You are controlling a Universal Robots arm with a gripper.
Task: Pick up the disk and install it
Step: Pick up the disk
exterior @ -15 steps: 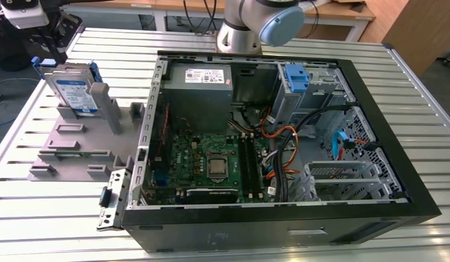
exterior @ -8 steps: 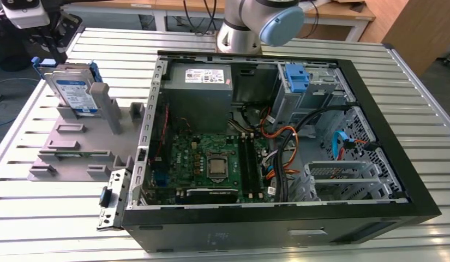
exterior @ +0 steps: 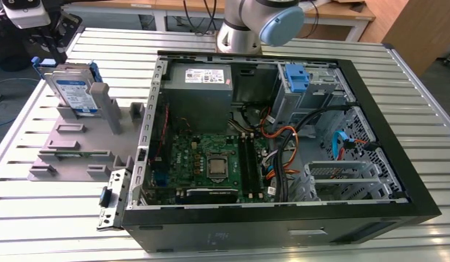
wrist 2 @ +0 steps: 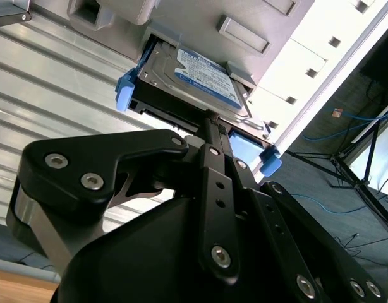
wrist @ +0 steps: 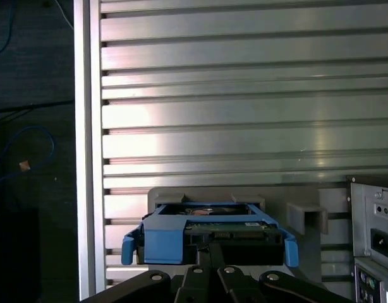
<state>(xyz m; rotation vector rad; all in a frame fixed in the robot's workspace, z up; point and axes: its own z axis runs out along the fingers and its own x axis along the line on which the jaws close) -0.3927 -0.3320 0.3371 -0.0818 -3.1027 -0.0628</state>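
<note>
- Claw closed narrow on the upper edge of the disk. The black fingers converge to one spot approx. mid-edge, seen in both wrist views.
- Disk stands on edge in a grey slotted holder, leaning slightly. Its bottom sits in the rear slot, and in the exterior view the white/blue label faces the camera.
- A blue carrier bracket wraps the disk, w/ blue tabs sticking out at both ends.
- The holder sits on the slatted metal tabletop, just beside the open PC case, on the exterior view's left of it.
- The holder's other slots and its grey posts are near the disk. One post stands just in front of the label.
- The case lies on its side w/ the side panel off and the inside showing.
- Inside it, a grey power-supply box w/ white label is at the rear. The green motherboard lies below it in the picture.
- A lone blue bracket w/o a drive sits in the bay at the case's far corner, on the exterior view's right of the power-supply box.
- Orange and black cables run between the motherboard and the metal drive cage.
- The arm's grey/blue base joint rises behind the case.
- Disk and case are a short gap apart, w/ a grey post of the holder between them.
</note>
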